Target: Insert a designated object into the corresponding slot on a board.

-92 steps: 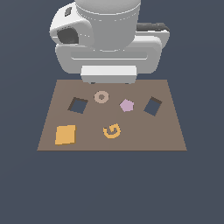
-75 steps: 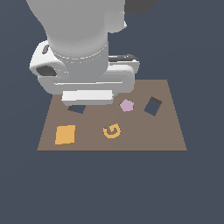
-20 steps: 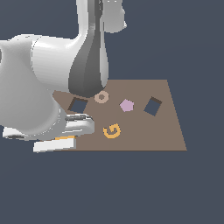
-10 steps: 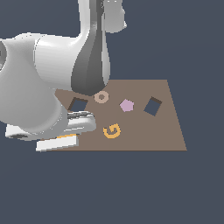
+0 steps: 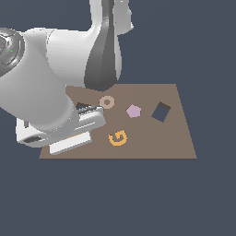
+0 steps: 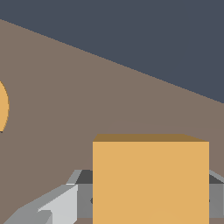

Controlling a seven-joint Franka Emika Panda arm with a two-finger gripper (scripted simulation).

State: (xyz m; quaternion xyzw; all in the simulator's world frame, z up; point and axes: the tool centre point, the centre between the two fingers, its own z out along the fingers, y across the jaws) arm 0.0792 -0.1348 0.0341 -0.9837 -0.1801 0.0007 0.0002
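In the wrist view the orange-yellow square tile [image 6: 151, 179] fills the space between my gripper's [image 6: 151, 199] grey fingers [image 6: 52, 205], which sit against its two sides on the brown board [image 6: 65, 87]. In the exterior view my hand [image 5: 64, 131] is low over the board's [image 5: 156, 143] corner at that view's left and hides the tile. The wider dark slot [image 5: 83, 106] shows only partly, just behind the hand.
On the board lie an orange letter G [image 5: 118, 138], a lilac pentagon [image 5: 133, 110] and a pale ring [image 5: 107, 102]. The narrower tilted cut-out [image 5: 161, 112] is toward the exterior view's right. The G's edge shows in the wrist view [image 6: 2, 105].
Since 4.6 s ago the arm swung down to the tile at the board's corner on the exterior view's left. Over the last half second it has turned and moved a little toward that view's right and back.
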